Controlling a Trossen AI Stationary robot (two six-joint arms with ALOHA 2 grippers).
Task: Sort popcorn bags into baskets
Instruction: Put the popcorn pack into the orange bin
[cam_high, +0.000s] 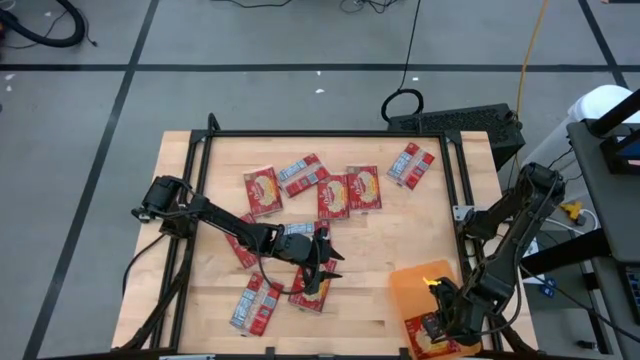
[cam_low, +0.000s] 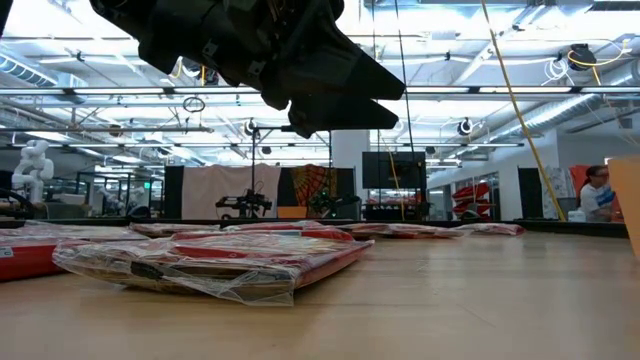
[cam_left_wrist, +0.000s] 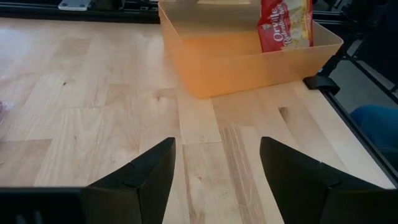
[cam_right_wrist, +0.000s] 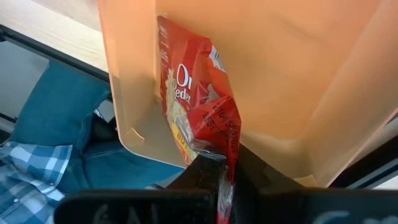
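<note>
My right gripper (cam_right_wrist: 219, 168) is down over the orange basket (cam_high: 412, 285) at the desk's (cam_high: 400, 230) near-right corner, w/ its jaws pinched tight on one edge of a red popcorn bag (cam_right_wrist: 196, 106), which hangs crumpled inside the basket against one wall (yellow-cream picture side showing in the right wrist view). The left wrist view shows that same bag (cam_left_wrist: 283, 25) standing up at the basket's far end. My left gripper (cam_high: 322, 262) sits mid-desk toward the near edge, jaws spread wide apart and holding nothing, hovering well above the wood over a loose bag (cam_high: 312, 287); its fingers (cam_left_wrist: 140, 180) frame bare planks w/ the basket straight ahead. Other bags lie flat on the desk: a cluster (cam_high: 335, 185) toward the far side, one apart at far right (cam_high: 410, 164), another at near left (cam_high: 256, 304). Low view: one bag (cam_low: 215, 262) lies close in its clear wrap, left gripper above it. Below the basket rim I see a person's jeans and plaid sleeve (cam_right_wrist: 37, 162).
</note>
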